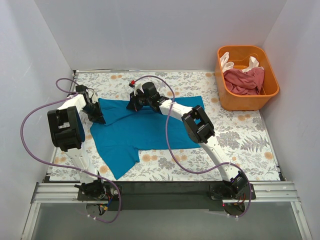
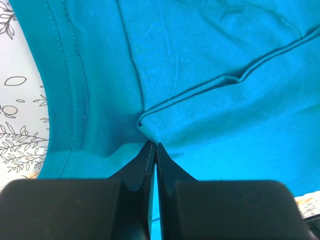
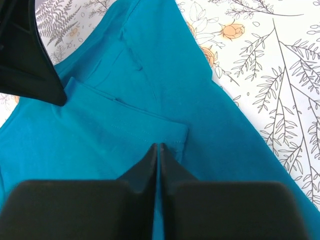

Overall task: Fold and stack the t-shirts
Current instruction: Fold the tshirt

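Note:
The teal-blue t-shirt [image 1: 145, 127] lies spread on the floral table, one part trailing toward the near edge. My left gripper [image 1: 96, 118] is at its left edge. In the left wrist view my left gripper [image 2: 152, 146] is shut on a folded hem corner of the teal cloth [image 2: 210, 60]. My right gripper [image 1: 133, 105] is at the shirt's far edge. In the right wrist view my right gripper [image 3: 159, 146] is shut on a hemmed corner of the teal cloth [image 3: 125, 125]. The pink-red t-shirt [image 1: 245, 80] and the cream-white t-shirt [image 1: 227, 62] lie crumpled in the tub.
The orange plastic tub [image 1: 245, 102] stands at the back right corner. White walls close in the table on three sides. Floral table surface [image 1: 240, 145] shows right of the teal shirt. A black part of the other arm [image 3: 25, 55] fills the right wrist view's upper left.

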{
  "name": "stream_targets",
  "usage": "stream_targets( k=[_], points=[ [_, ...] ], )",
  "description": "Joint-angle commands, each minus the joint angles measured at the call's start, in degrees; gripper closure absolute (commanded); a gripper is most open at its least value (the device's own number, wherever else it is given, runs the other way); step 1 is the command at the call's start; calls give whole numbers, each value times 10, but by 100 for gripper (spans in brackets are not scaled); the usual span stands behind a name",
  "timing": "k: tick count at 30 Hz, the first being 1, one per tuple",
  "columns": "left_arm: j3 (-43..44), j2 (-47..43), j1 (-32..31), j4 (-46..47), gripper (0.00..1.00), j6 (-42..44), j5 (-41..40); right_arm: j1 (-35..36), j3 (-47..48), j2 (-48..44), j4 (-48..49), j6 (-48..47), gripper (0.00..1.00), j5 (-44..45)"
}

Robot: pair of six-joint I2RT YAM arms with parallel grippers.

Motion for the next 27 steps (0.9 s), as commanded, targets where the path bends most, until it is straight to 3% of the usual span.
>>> stream_targets(
  k=[1,2,3,5,16,20,25,27],
  points=[
    [5,-35,4,7,100,5,3,2,-6,-10,27,-2,85,9],
    [3,-35,3,7,100,5,3,2,-5,-11,28,2,75,9],
    [4,-35,3,7,100,5,3,2,-4,-10,28,6,57,17],
    [2,-34,3,7,100,5,4,2,-3,-8,28,12,48,35],
    [3,-29,3,7,100,4,8,1,-12,-1,29,38,46,59],
    [5,-28,3,7,100,4,7,1,-11,3,30,35,59,26],
    [15,-32,3,5,100,8,18,1,-26,-4,30,37,83,-7],
    [17,-37,3,6,100,11,27,0,-28,-9,30,31,98,-20]
  ],
)
